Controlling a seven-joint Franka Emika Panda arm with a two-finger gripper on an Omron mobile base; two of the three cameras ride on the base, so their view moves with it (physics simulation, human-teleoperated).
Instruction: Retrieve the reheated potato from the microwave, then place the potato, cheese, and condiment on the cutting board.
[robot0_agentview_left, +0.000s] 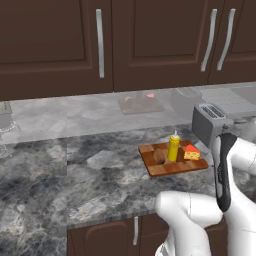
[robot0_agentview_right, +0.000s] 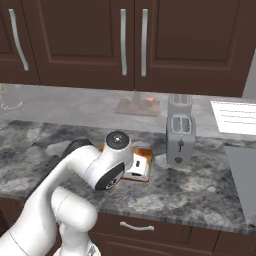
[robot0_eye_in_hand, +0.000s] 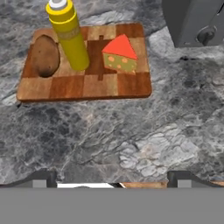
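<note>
Grey marble counter (robot0_eye_in_hand: 131, 140) beneath dark cabinets (robot0_agentview_left: 55, 45) bears the cutting board (robot0_eye_in_hand: 83, 85); tool (robot0_eye_in_hand: 111, 177) apart.

We see our arm (robot0_agentview_right: 75, 185) rising from seven o'clock, its joint covering most of the board (robot0_agentview_right: 142, 167); the toaster (robot0_agentview_right: 180, 137) stands at the board's three o'clock, on the counter (robot0_agentview_right: 210, 195)

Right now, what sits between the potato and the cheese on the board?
The condiment stands upright between potato and cheese on the cutting board, per hand view.
</note>
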